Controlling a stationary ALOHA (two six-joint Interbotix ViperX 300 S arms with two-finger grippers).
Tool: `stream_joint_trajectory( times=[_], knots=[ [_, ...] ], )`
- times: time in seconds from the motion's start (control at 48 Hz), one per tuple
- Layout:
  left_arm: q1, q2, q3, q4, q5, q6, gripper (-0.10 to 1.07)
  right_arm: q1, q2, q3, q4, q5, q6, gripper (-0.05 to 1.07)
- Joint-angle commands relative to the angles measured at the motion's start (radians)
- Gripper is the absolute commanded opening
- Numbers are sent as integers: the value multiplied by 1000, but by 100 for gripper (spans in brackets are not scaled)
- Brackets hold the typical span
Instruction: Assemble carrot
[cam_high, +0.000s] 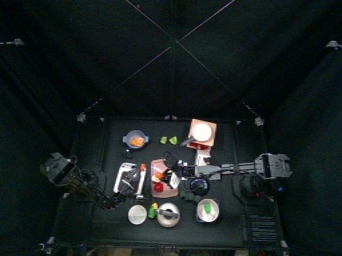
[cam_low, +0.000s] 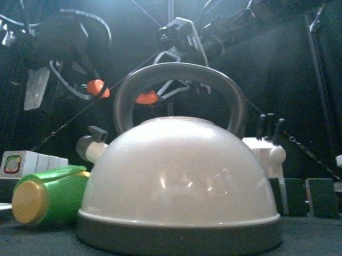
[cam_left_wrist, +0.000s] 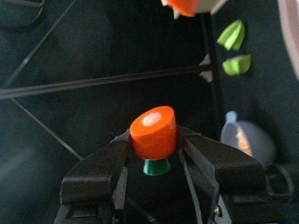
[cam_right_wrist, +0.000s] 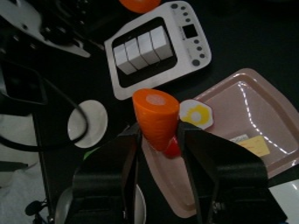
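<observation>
The carrot is in two pieces, one in each gripper, both held above the table. In the left wrist view my left gripper (cam_left_wrist: 155, 150) is shut on an orange piece with a green stub (cam_left_wrist: 153, 133). My right gripper (cam_right_wrist: 162, 144) is shut on the other orange tapering piece (cam_right_wrist: 156, 118), above a pink tray. From the front both pieces show in the air behind the kettle, one at the left (cam_low: 96, 88) and one nearer the middle (cam_low: 167, 91), a short gap apart. From above the two grippers meet near the table's middle (cam_high: 155, 180).
A big white kettle (cam_low: 181, 185) stands and a green bottle lies at the front edge. Below the right gripper are a white toaster (cam_right_wrist: 158, 44), a pink tray (cam_right_wrist: 257, 101) with a toy egg (cam_right_wrist: 195, 112), and a white bowl (cam_right_wrist: 84, 121). Two green pieces (cam_left_wrist: 233, 37) lie beyond the left gripper.
</observation>
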Motion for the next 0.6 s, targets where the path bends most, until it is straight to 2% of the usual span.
stream_joint_trajectory(
  times=[0.0, 0.208, 0.354, 0.583],
  knots=[
    [3, 61, -34, 8, 75, 63, 62, -5, -26, -38, 5, -6, -3, 67],
    [0, 133, -78, 37, 178, 153, 62, 2, 14, -60, 3, -8, -3, 67],
    [-9, 143, -80, 120, 183, 179, 62, 3, 38, -83, -2, -8, -3, 67],
    [-31, 158, -83, 137, 184, 187, 62, 6, 51, -110, 3, -3, -5, 67]
  ],
)
